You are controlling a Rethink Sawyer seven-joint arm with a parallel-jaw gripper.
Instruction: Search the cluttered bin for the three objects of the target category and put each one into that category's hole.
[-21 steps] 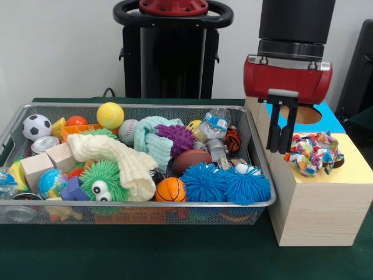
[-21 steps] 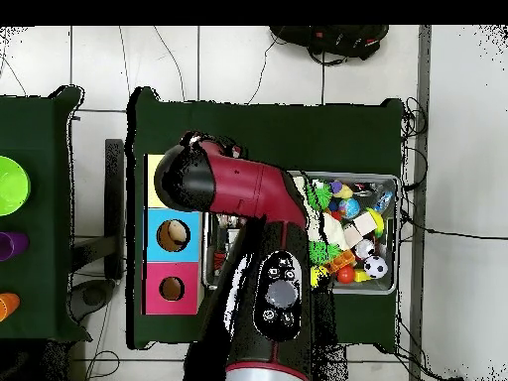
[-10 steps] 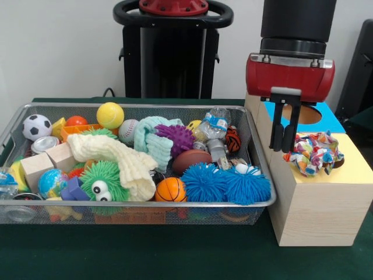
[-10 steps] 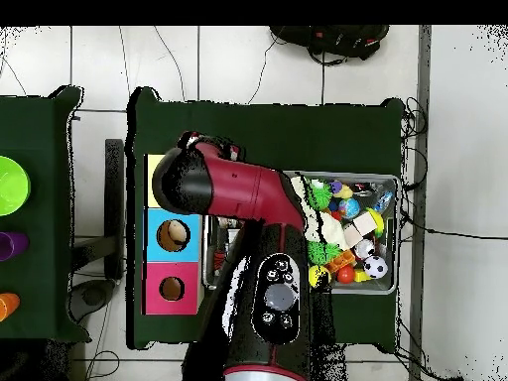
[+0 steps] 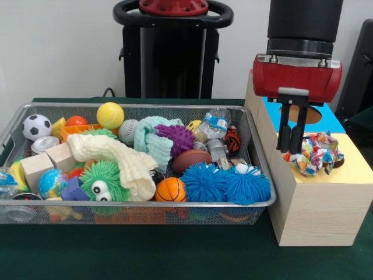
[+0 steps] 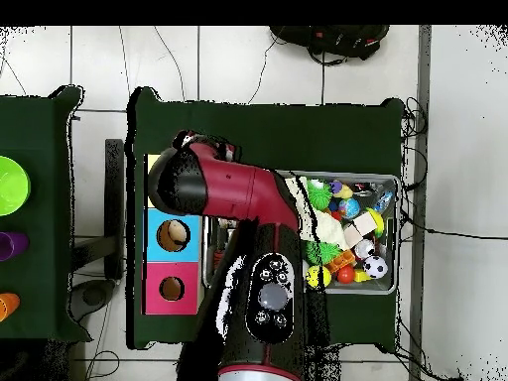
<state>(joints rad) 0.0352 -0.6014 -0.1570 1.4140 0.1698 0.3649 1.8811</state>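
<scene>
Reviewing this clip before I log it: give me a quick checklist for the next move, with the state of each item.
1. Multicolored fabric scrunchie is on the yellow block over its hole, not dropped in: not ok.
2. Gripper is beside the scrunchie's edge: ok.
3. Gripper empty, fingers close together: ok.
4. Whether the fingers touch the scrunchie: cannot tell.
5. Blue block's hole unobstructed: ok.
6. More fabric items, cream knit cloth and mint cloth, remain in the bin: ok.
</scene>
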